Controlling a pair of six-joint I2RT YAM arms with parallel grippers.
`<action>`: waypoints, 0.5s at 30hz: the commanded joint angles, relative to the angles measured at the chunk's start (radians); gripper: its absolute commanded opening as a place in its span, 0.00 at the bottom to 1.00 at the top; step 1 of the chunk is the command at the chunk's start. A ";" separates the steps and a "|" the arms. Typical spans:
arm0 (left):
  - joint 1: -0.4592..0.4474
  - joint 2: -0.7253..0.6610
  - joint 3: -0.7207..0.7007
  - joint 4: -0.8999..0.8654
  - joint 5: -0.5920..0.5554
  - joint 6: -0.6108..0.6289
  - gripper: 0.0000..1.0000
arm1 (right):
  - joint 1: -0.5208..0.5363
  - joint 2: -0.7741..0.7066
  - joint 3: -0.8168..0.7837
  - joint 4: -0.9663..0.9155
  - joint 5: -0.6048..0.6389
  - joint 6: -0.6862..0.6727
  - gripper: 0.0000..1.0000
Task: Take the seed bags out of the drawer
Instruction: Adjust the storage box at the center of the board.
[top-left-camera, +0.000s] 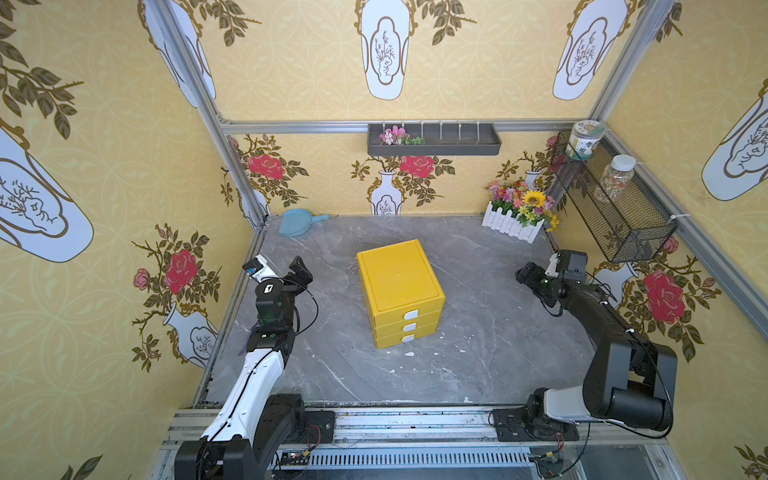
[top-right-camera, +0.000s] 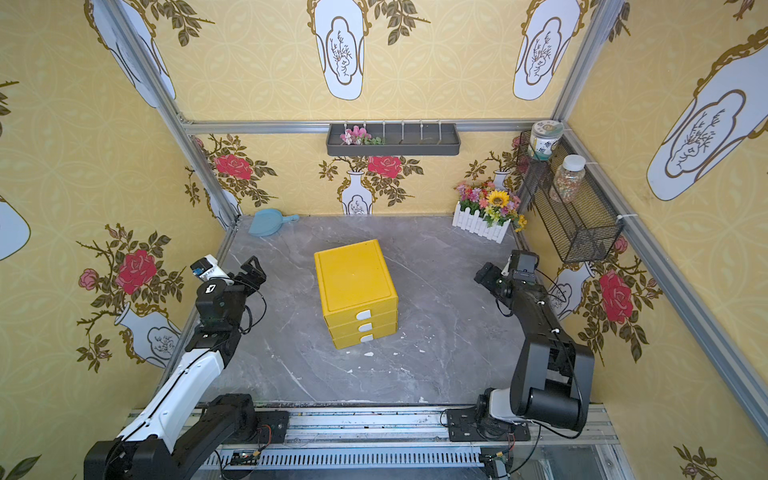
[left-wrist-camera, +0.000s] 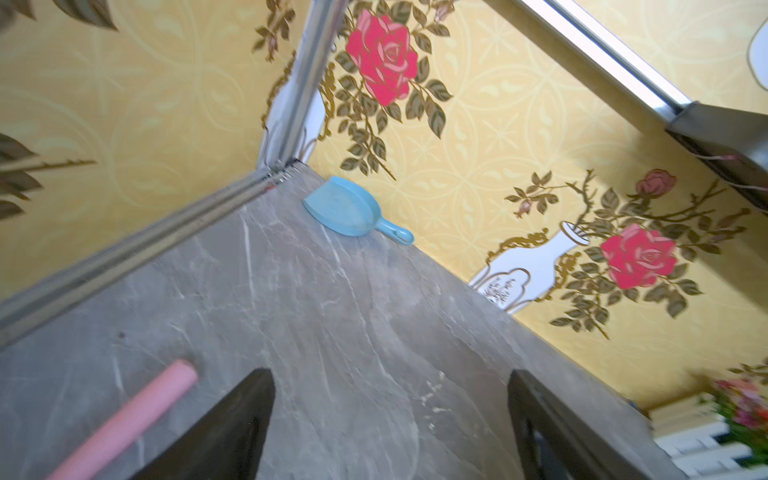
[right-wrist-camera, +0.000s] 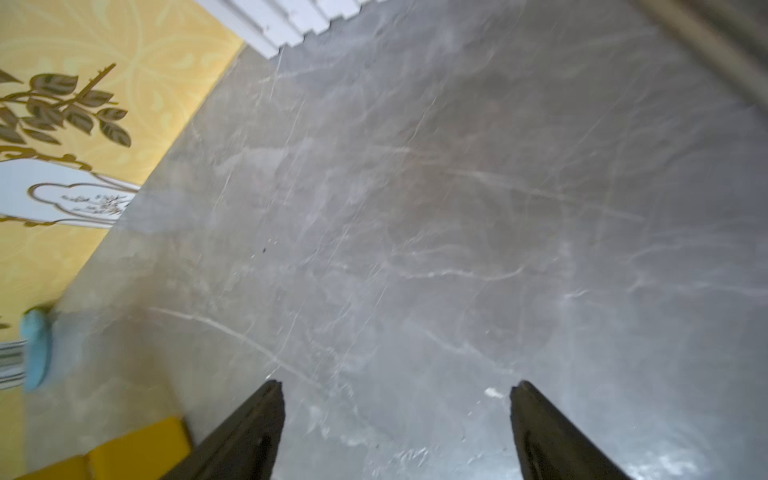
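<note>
Left arm (top-left-camera: 257, 374) white — right arm (top-left-camera: 611, 332) black.

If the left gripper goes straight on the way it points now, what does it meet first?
Most likely the grey table, since the open left gripper seems angled down at it. Nothing stands between the fingers. The blue dustpan lies farther along, but depth is unclear.

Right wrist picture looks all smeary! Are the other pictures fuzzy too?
Right wrist view: smeared all over, the blue dustpan only a streak. Left wrist view: mildly soft, the pink tube fuzzy-edged. Both top views: crisp, the yellow drawer cabinet sharp-edged.
</note>
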 joint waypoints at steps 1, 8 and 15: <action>-0.003 0.019 0.028 -0.142 0.217 -0.157 0.73 | 0.014 0.006 0.008 -0.080 -0.153 0.034 0.78; -0.132 0.119 0.028 -0.197 0.391 -0.298 0.30 | 0.161 0.058 0.005 -0.037 -0.220 0.086 0.51; -0.254 0.172 -0.021 -0.161 0.474 -0.398 0.17 | 0.387 0.234 0.126 0.053 -0.235 0.184 0.39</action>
